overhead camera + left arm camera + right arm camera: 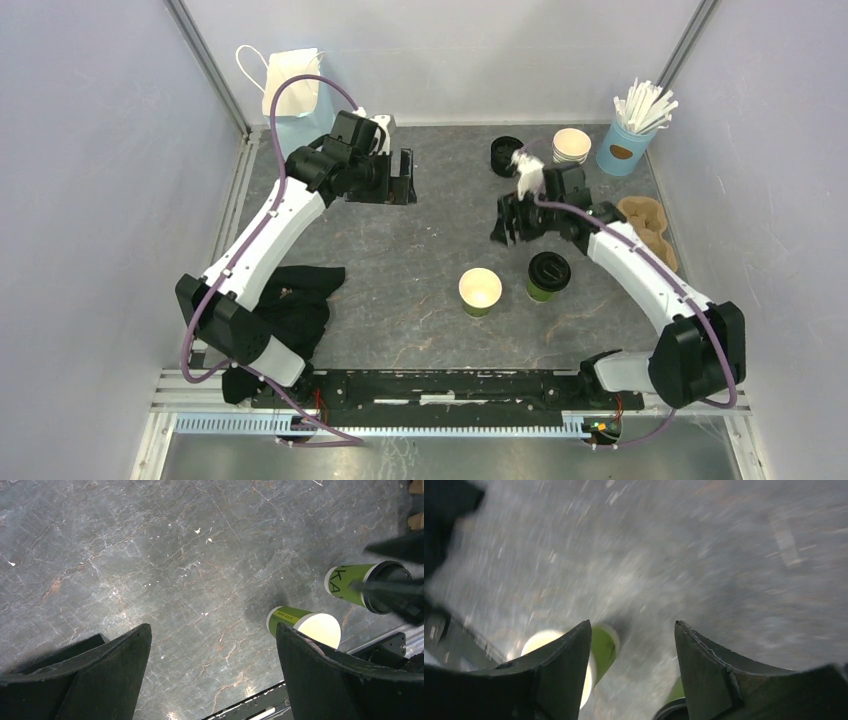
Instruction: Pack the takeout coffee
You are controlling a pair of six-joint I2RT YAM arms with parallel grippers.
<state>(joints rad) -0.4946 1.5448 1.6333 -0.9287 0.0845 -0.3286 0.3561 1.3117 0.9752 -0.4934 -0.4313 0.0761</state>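
In the overhead view's lower centre the lidded green coffee cup (548, 275) stands just beside a lidless green cup (480, 291), likely awaiting its lid, with the right gripper (508, 225) parted and empty just higher in frame and the left gripper (402, 180) wide open, idle, upper left.

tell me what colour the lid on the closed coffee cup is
Black; the lid shows best in the top external view.

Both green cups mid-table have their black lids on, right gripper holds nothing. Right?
Not both. Only one is capped, the lidded green cup. The lidless green cup beside it stands open, its pale inside showing in the top external view. The right gripper does hold nothing.
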